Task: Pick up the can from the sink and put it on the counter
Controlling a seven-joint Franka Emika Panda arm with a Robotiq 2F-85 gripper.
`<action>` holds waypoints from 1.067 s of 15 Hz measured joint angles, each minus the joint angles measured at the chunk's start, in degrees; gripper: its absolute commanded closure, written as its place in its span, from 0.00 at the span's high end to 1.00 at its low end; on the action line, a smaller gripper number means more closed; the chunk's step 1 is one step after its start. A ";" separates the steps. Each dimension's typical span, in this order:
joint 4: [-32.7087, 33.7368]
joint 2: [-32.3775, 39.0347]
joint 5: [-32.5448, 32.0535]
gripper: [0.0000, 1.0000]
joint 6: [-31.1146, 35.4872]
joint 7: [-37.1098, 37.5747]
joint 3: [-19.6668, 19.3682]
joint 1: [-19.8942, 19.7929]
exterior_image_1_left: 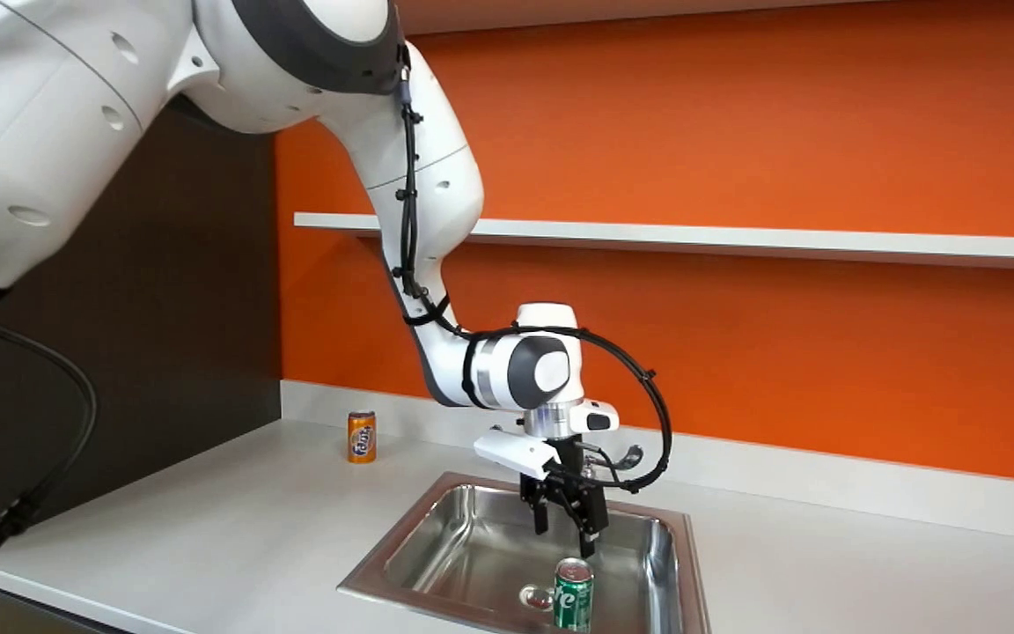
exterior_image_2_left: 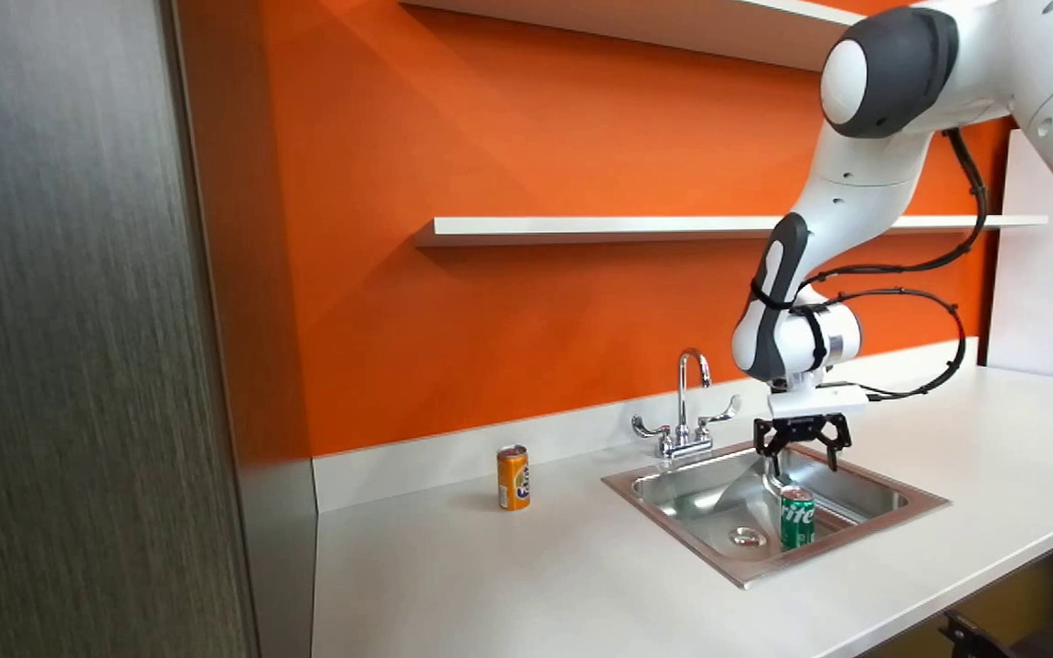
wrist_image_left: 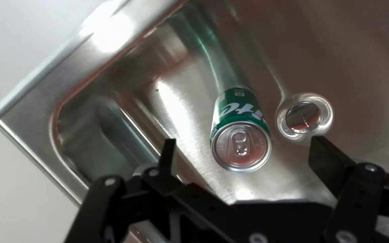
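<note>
The green can (exterior_image_1_left: 573, 603) stands upright in the steel sink (exterior_image_1_left: 375, 563), beside the drain; it also shows in an exterior view (exterior_image_2_left: 798, 521). In the wrist view the can (wrist_image_left: 240, 108) shows its silvery top and pull tab. My gripper (exterior_image_1_left: 564, 541) is open and empty, pointing down above the basin. In the wrist view its black fingers (wrist_image_left: 243, 146) are wide apart, with the can's top seen between and slightly beyond them, not touching. The gripper also shows above the can in an exterior view (exterior_image_2_left: 803, 464). The pale counter (exterior_image_2_left: 490, 585) surrounds the sink.
A chrome faucet (exterior_image_2_left: 684, 402) with two levers stands behind the sink; the arm mostly hides it in an exterior view. An orange can (exterior_image_1_left: 362, 438) stands on the counter near the back wall. A white shelf (exterior_image_1_left: 692, 236) runs along the orange wall. A dark panel (exterior_image_2_left: 79, 366) borders the counter.
</note>
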 measured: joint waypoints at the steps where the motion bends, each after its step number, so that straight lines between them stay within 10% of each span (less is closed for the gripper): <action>1: 0.70 0.91 0.21 1.00 0.14 0.00 0.00 0.00; 16: 8.78 11.25 1.47 1.00 0.86 0.00 0.25 0.01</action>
